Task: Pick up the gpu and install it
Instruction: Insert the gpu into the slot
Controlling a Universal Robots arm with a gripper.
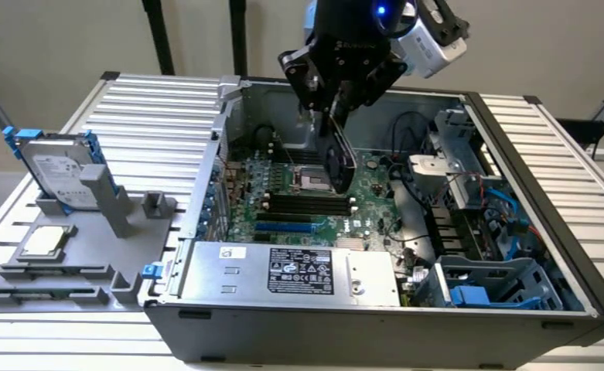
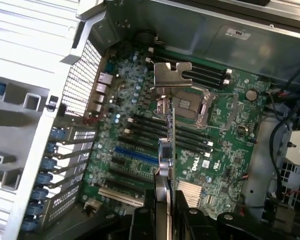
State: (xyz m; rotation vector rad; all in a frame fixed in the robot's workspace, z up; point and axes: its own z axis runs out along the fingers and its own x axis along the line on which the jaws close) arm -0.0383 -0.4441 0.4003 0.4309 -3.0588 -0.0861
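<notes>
My gripper [image 1: 335,114] hangs over the open computer case [image 1: 384,325], shut on the gpu [image 1: 341,158]. The card is held on edge, its black cooler face showing in the exterior view, above the green motherboard [image 1: 312,197]. In the wrist view the gpu [image 2: 169,135] is seen edge-on, running away from my gripper [image 2: 162,202], with its silver end bracket [image 2: 172,75] at the far end over the CPU socket [image 2: 190,107]. It is clear of the board, not seated. The blue expansion slot [image 2: 135,155] lies on the board beside the card's near end.
A silver hard drive in a blue frame [image 1: 59,174] and a square CPU chip [image 1: 46,241] sit on the grey fixture [image 1: 75,290] at the exterior view's left. Inside the case are a power supply [image 1: 291,270], cables [image 1: 415,201] and a blue drive bay [image 1: 482,290].
</notes>
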